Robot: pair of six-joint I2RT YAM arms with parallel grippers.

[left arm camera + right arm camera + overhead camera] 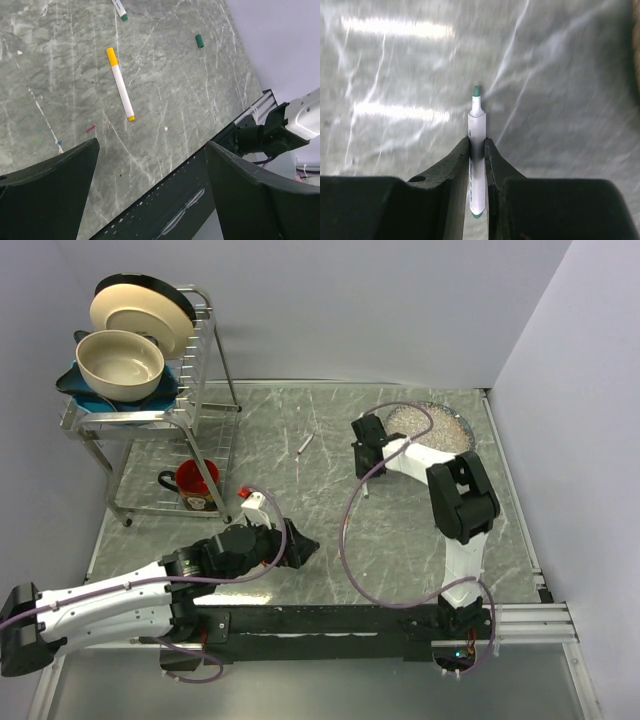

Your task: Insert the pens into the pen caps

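The left gripper (151, 150) hung with its two dark fingers (47, 192) spread wide over the grey marbled table (60, 75). A white pen (120, 83), yellow at both ends, lay flat, running from eleven to five o'clock. A small green cap (199, 41) lay apart at its two o'clock. A second pen (119, 8), green-tipped, crossed the frame's edge at twelve.

pens: three. the loose pen (305, 443) lies toward the far edge of the desk; the yellow pen (121, 89) and the green-tipped pen (477, 125) make up the rest. caps: two in view, the yellow cap (112, 56) fitted on its pen and the dark green cap (199, 41) loose. red mug (197, 478): one. plate (140, 308): one. bowl (120, 362): one. wire rack (200, 370): one, far left corner. dish of white granules (445, 428): one, far right corner.
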